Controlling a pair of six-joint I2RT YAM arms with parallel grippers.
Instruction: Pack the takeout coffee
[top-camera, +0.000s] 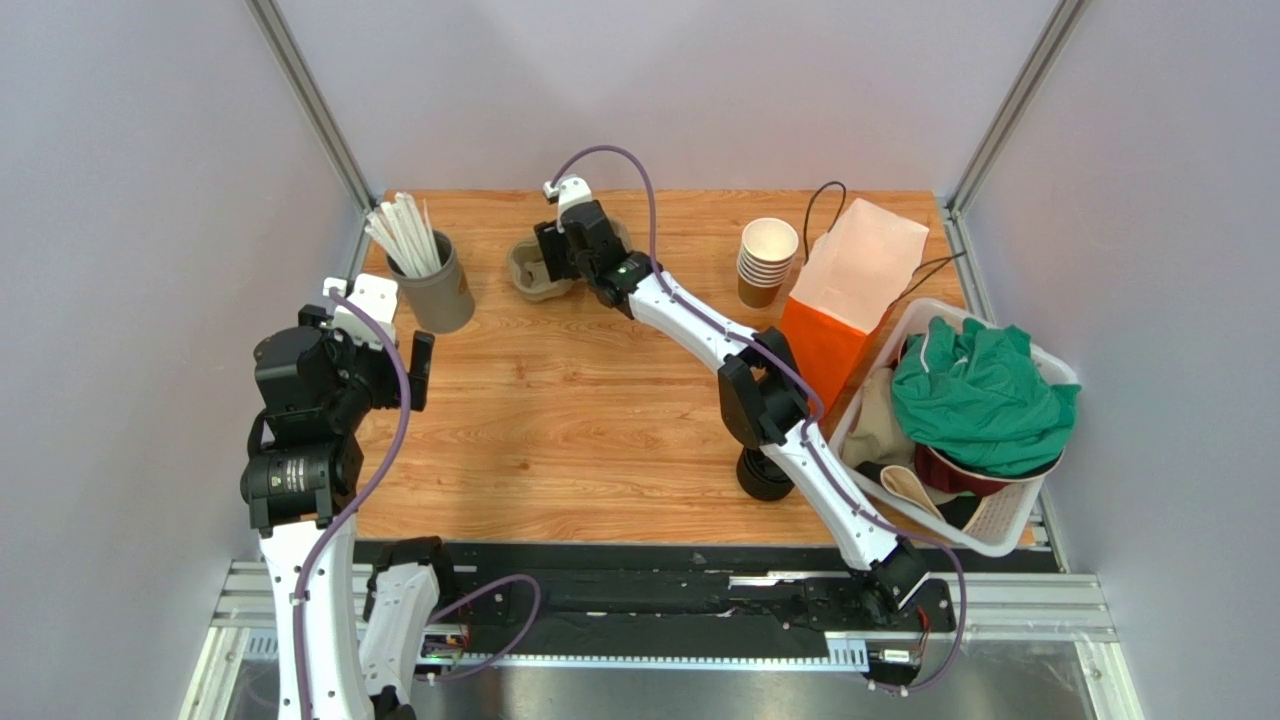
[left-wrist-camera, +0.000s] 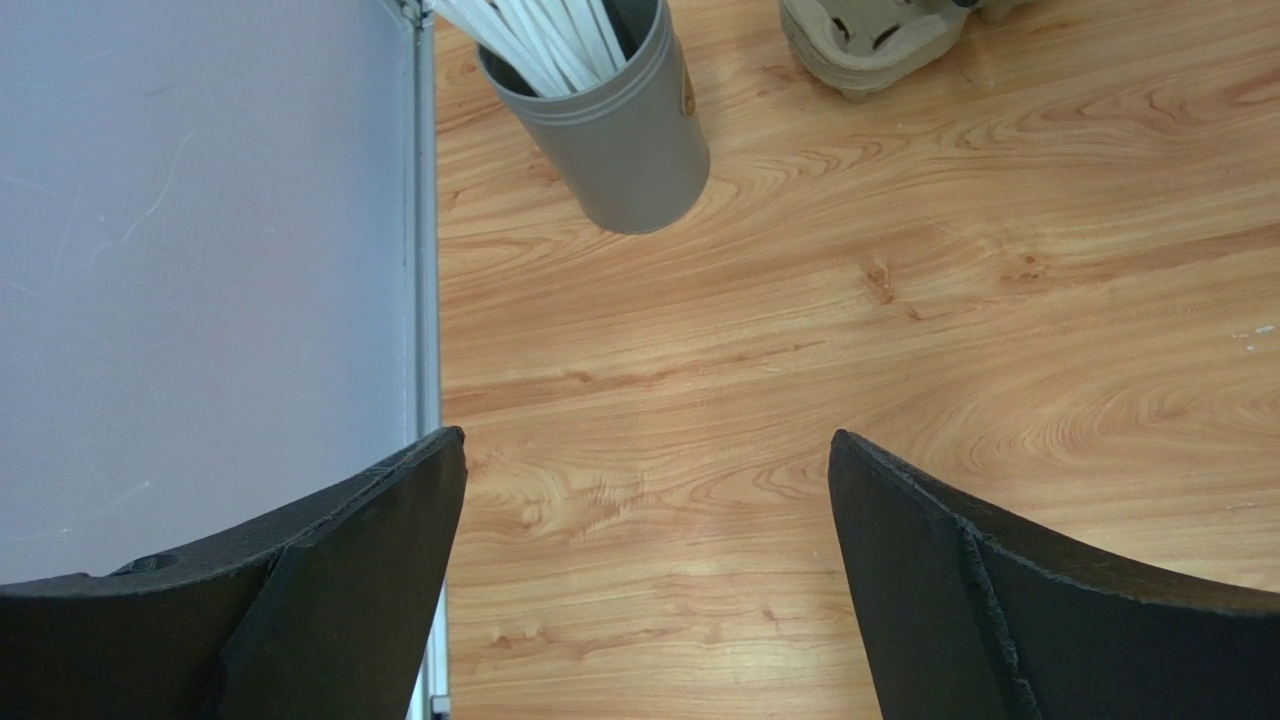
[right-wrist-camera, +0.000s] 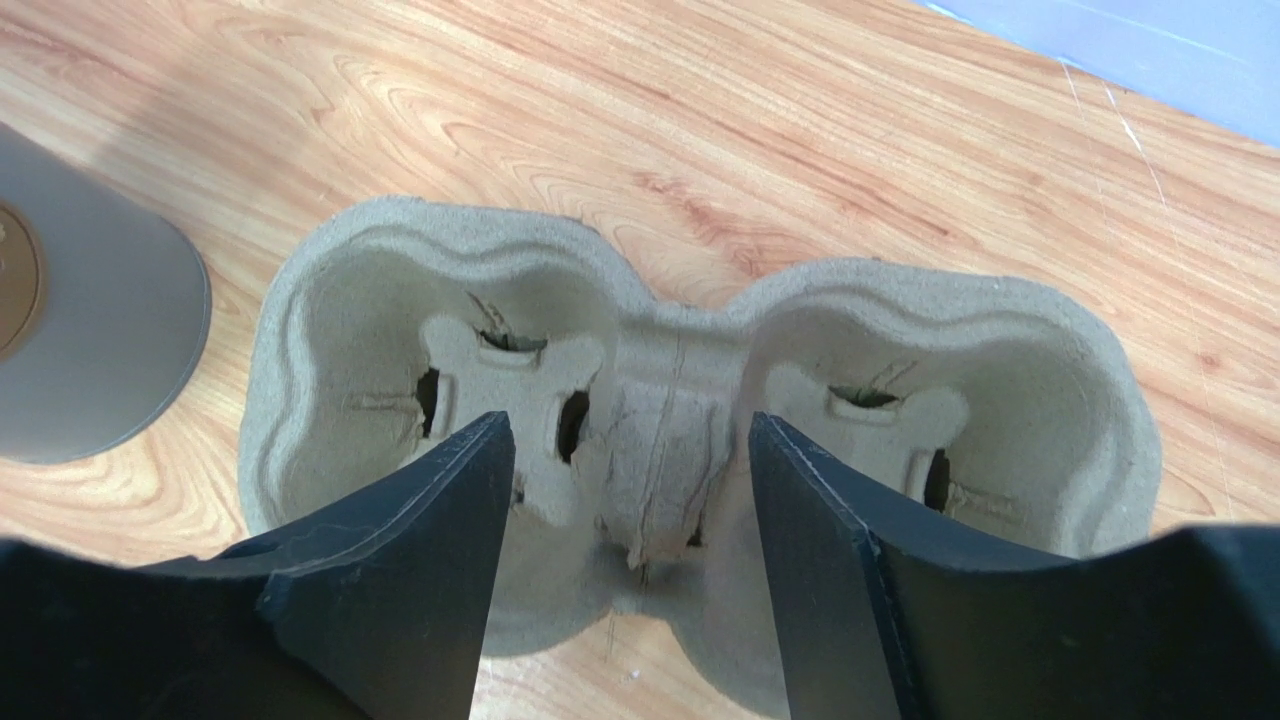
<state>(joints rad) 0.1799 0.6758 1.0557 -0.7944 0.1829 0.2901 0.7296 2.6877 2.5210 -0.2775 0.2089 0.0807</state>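
The right gripper (right-wrist-camera: 631, 428) hangs low over a grey-beige moulded-pulp 2-cup carrier (right-wrist-camera: 346, 300) at the far side of the wooden table (left-wrist-camera: 902, 300). Its jaws stand partly open, 1 finger on either side of the carrier's middle ridge, with no grip that I can see. The left gripper (left-wrist-camera: 646, 438) hovers over bare wood at the table's left edge, jaws spread wide and empty, near a grey round pot (left-wrist-camera: 631, 135) of white sticks (left-wrist-camera: 526, 30). The takeout coffee, a brown paper cup under a black lid, cannot be placed for certain: a round black object (top-camera: 763, 477) sits beside the right arm's elbow, half hidden, and I cannot tell whether it is that cup. A stack of lidless brown cups (top-camera: 768, 258) stands just beside an orange paper bag (top-camera: 834, 323).
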